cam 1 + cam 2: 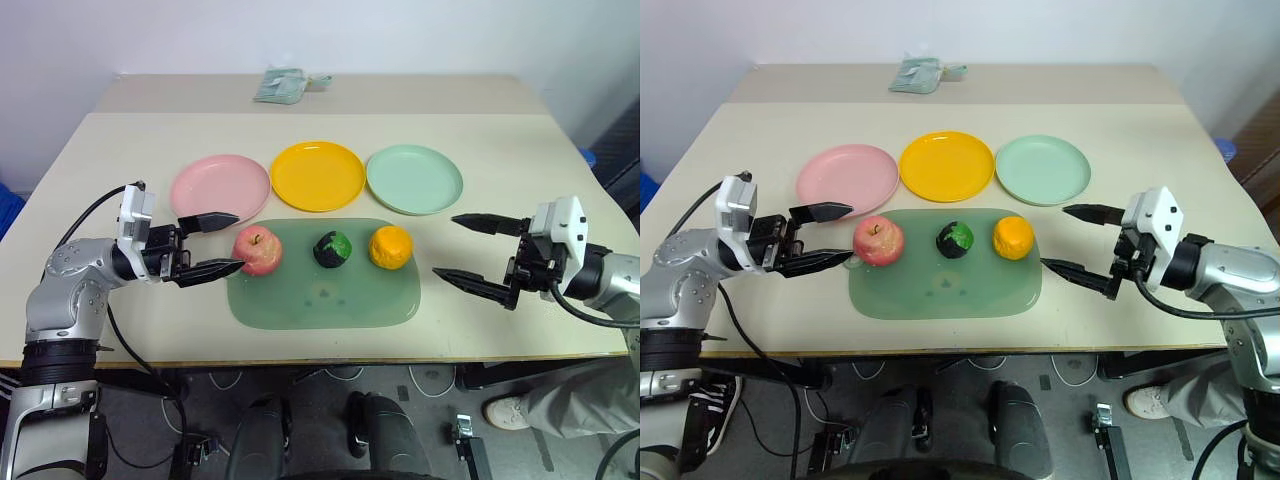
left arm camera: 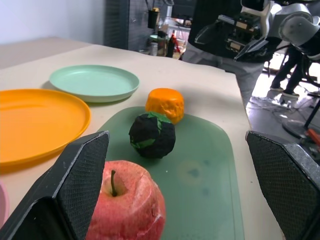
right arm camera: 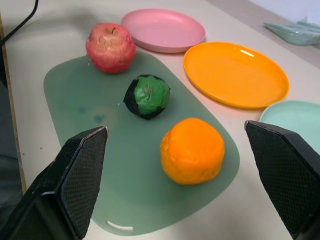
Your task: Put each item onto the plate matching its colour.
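Flanking green mat [image 1: 320, 290], both grippers' fingers apart, apple [image 1: 257, 249] nearest left fingers [image 1: 208, 220], wrapping bundle [image 1: 283, 85] perhaps behind plates.

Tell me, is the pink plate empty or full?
Empty. The pink plate holds nothing; the apple lies on the green mat.

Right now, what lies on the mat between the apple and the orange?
The dark green-and-black lumpy ball sits on the green mat between the apple and the orange, touching neither, as the left eye view shows.
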Controlling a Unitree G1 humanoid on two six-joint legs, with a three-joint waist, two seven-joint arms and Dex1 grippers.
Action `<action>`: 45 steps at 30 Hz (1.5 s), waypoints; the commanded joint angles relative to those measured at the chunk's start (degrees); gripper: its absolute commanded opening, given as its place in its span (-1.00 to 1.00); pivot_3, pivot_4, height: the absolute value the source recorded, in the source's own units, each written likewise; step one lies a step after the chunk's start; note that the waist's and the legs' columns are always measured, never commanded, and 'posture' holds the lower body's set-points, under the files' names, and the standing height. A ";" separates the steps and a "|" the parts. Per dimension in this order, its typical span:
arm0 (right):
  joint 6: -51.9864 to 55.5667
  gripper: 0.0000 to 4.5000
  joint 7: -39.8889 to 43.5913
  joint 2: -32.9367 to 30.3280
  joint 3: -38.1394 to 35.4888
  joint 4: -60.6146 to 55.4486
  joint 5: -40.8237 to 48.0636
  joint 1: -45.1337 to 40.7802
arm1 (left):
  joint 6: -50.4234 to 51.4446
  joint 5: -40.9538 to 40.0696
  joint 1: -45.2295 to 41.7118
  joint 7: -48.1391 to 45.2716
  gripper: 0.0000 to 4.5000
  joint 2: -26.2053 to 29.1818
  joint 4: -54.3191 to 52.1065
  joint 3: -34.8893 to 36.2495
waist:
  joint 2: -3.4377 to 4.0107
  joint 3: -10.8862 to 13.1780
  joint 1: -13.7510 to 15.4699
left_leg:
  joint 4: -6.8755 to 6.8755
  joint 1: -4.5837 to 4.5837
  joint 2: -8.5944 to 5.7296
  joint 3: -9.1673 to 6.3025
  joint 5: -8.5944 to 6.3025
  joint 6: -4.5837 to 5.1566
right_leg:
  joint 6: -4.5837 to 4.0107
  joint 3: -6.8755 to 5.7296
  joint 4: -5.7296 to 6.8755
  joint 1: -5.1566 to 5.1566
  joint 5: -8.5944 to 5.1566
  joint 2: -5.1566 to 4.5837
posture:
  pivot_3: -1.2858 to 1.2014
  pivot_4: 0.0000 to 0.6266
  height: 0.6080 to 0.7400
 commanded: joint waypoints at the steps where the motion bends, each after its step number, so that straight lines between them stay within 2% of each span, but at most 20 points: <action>1: -0.29 0.99 0.71 -1.05 -0.09 0.75 0.37 -2.62 | -0.13 -1.73 2.60 2.06 1.00 -0.44 -4.59 1.83 | 0.00 0.00 -0.02 | 0.00 -0.01 0.00 0.00 0.00 0.00 | 0.00 0.00 -0.01 0.00 0.00 0.00 | 0.03 -0.52 1.00; 10: -0.34 0.99 -0.62 1.50 3.76 2.18 -0.09 -8.24 | -0.54 -2.88 -0.08 3.25 1.00 0.62 -1.89 3.78 | 0.01 0.00 0.13 | 0.01 -0.03 -0.02 -0.01 0.00 0.00 | -0.02 0.02 -0.03 0.00 -0.01 -0.02 | 0.03 -0.52 1.00; 14: 3.92 0.99 -0.92 2.34 5.90 1.16 2.59 -9.52 | 1.60 -5.64 -3.69 6.21 1.00 -1.55 -1.39 4.80 | 0.01 0.00 0.12 | 0.00 -0.03 -0.02 -0.01 0.00 0.00 | 0.01 0.02 -0.01 0.00 0.01 -0.01 | 0.03 -0.52 1.00; 17: 5.45 0.99 -2.99 4.35 6.44 -1.24 4.34 -10.97 | 1.53 -5.33 -4.02 6.93 1.00 -3.31 -1.95 3.44 | 0.00 0.00 0.07 | 0.01 -0.01 -0.03 0.01 0.00 0.00 | 0.13 0.03 0.00 0.01 0.09 -0.01 | 0.03 -0.52 1.00; 22: 4.53 0.99 -7.37 7.94 6.94 -3.48 3.72 -12.04 | 4.89 -5.86 -6.93 5.55 1.00 -3.07 -1.50 1.30 | 0.00 0.00 0.06 | 0.00 -0.03 -0.02 0.00 0.00 0.00 | 0.19 0.01 0.02 -0.02 0.11 0.03 | 0.03 -0.52 1.00; 27: 2.13 0.99 -9.25 11.09 8.74 -4.23 1.61 -11.48 | 3.47 -2.05 -8.77 3.73 1.00 -3.22 0.55 -2.32 | 0.00 0.00 0.09 | 0.01 -0.03 -0.05 0.00 0.02 -0.02 | 0.17 0.02 0.01 0.01 0.10 0.01 | 0.03 -0.52 1.00; 30: 2.29 0.99 -10.82 11.85 8.29 -6.64 2.12 -9.96 | 4.81 -2.18 -9.59 4.14 1.00 -2.54 1.30 -2.00 | 0.00 0.00 0.08 | 0.01 -0.05 -0.04 0.00 0.02 -0.02 | 0.19 0.02 0.02 -0.02 0.11 0.03 | 0.03 -0.52 1.00; 37: 1.11 0.99 -13.50 12.31 9.29 -9.42 0.56 -8.64 | 1.87 3.46 -9.06 3.56 1.00 1.36 3.77 -3.90 | 0.00 0.00 0.00 | 0.00 -0.02 -0.03 0.00 0.02 -0.02 | 0.04 0.02 0.04 -0.02 0.03 0.02 | 0.03 -0.52 1.00; 45: 1.49 0.99 -14.47 12.79 10.94 -11.57 0.70 -10.08 | -2.63 9.26 -9.83 5.50 1.00 -0.97 6.25 -8.04 | 0.00 0.00 0.15 | 0.01 -0.06 -0.05 -0.01 0.02 -0.02 | 0.02 0.02 0.02 -0.01 0.01 0.00 | 0.03 -0.52 1.00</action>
